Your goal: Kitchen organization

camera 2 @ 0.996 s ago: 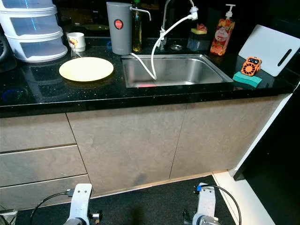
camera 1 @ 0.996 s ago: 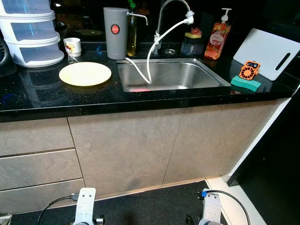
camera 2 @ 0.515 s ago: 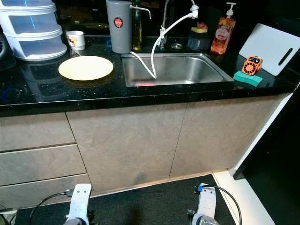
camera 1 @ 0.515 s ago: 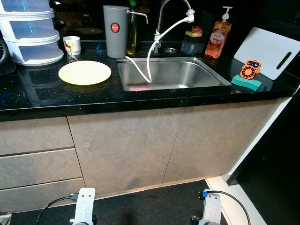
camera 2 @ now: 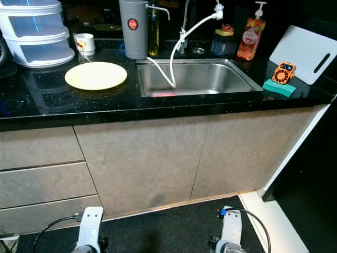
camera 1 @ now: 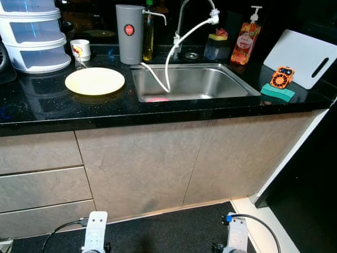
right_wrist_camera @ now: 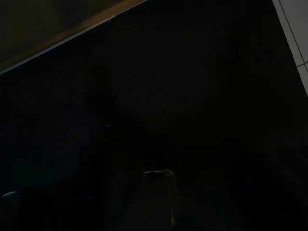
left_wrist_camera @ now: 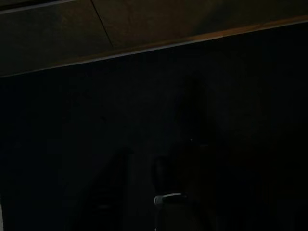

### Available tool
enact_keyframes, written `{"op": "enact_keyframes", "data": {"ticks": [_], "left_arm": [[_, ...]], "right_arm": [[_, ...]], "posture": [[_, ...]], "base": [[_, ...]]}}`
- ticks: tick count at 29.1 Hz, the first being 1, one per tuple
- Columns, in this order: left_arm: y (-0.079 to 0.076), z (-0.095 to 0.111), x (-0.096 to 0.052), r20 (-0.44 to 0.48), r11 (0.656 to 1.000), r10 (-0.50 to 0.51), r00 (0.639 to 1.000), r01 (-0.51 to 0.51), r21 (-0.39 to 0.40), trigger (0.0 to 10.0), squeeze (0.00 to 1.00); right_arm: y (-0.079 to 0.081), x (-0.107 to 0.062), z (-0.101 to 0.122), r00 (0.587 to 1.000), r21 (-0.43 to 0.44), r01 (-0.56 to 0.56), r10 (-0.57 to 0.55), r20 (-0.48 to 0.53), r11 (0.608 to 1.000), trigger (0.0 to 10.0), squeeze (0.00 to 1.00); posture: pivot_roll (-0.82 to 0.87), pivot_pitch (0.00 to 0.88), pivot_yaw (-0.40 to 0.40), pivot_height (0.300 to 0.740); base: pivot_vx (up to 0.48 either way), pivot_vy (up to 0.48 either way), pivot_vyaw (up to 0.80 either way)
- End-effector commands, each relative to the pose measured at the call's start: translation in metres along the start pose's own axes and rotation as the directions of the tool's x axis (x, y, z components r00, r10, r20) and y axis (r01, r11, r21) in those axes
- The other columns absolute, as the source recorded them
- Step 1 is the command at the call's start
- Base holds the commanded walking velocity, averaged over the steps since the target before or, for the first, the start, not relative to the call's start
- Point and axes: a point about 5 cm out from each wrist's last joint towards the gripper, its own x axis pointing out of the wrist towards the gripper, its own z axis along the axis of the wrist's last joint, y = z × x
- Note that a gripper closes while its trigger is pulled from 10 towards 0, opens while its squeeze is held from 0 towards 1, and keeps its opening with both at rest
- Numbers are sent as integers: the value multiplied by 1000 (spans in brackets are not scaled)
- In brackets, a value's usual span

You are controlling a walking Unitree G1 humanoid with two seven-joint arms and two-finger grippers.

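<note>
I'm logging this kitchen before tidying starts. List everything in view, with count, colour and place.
Plate: 1, pale yellow, on the counter left of the sink.
Mug: 1, white with a print, behind the plate.
Storage drawers: 1 stack, white and clear, far left of the counter.
Water filter jug: 1, grey, behind the sink's left corner.
Oil bottle: 1, yellowish, beside the jug.
Sink: 1, steel, centre.
Tap hose: 1, white, hanging into the sink.
Soap dispenser: 1, orange-red, behind the sink on the right.
Cutting board: 1, white, leaning at far right.
Sponge: 1, green, right counter edge.
Small gadget: 1, orange, on the sponge.
Left arm, right arm: 2, silver, hanging low.
</note>
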Motion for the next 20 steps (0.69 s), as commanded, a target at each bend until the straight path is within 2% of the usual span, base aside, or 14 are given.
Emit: {"op": "enact_keyframes", "data": {"ticks": [1,9,10,11,12,13,14,20], "left_arm": [[1,-5,-1,-23,1000,2,1000,-1,11,10000,1000],[0,-5,-1,-23,1000,-2,1000,2,9,10000,1000],[-2,-5,-1,-20,999,-27,999,26,-20,10000,1000],[-3,-4,-1,-12,999,-28,1000,27,-28,392,906],[-3,-4,-1,-6,999,-27,1000,26,-32,392,906],[-2,-4,-1,-5,999,-21,1000,21,-33,0,0],[-2,-4,-1,-5,999,-17,1000,17,-33,0,0],[-1,-3,0,-5,1000,-6,1000,6,-14,0,0]], "right_arm": [[-4,-1,-7,1000,10,13,-13,-22,1000,10000,1000],[-4,-1,-8,999,21,21,-20,-25,1000,10000,1000],[-3,-1,-9,1000,67,1,1,-24,998,10000,1000],[-2,-1,-9,1000,63,-3,4,-21,998,0,945],[-2,-1,-8,1000,56,-5,6,-19,998,0,945],[-2,-1,-9,1000,57,-5,6,-20,998,0,294],[-3,-1,-9,1000,48,-3,4,-20,999,0,0],[-3,-1,-11,1000,56,-4,5,-26,998,0,0]], "posture": [[39,70,-44,740],[38,63,-46,740],[37,57,-45,740],[37,57,-45,740],[37,57,-45,740],[36,54,-44,740],[36,54,-44,740],[34,50,-44,740]], "base": [[0,0,0],[0,0,0],[0,0,0],[0,0,0],[0,0,0],[0,0,0],[0,0,0],[0,0,0]]}}
